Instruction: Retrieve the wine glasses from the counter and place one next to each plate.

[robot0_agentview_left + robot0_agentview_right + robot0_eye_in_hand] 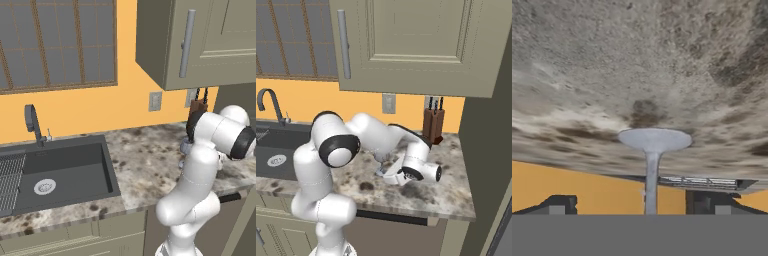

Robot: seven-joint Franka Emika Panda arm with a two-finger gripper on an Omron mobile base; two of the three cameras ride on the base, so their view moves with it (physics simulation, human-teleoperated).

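Left base view: our arm bends low over the surface [145, 160] right of the sink [55, 172]. Right base view: tool [382, 172] sits just above the granite. Hand view: wine glass [653, 160] stem runs between the fingertips [559, 206], but it's not grasped yet. Next we'd grip, lift and carry it to a plate.

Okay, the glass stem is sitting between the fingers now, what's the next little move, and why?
Probably close the tool on the wine glass stem. In the hand view the thin stem runs between the two spread fingertips and touches neither, with the foot on the counter, so a grip seems due before any lift.
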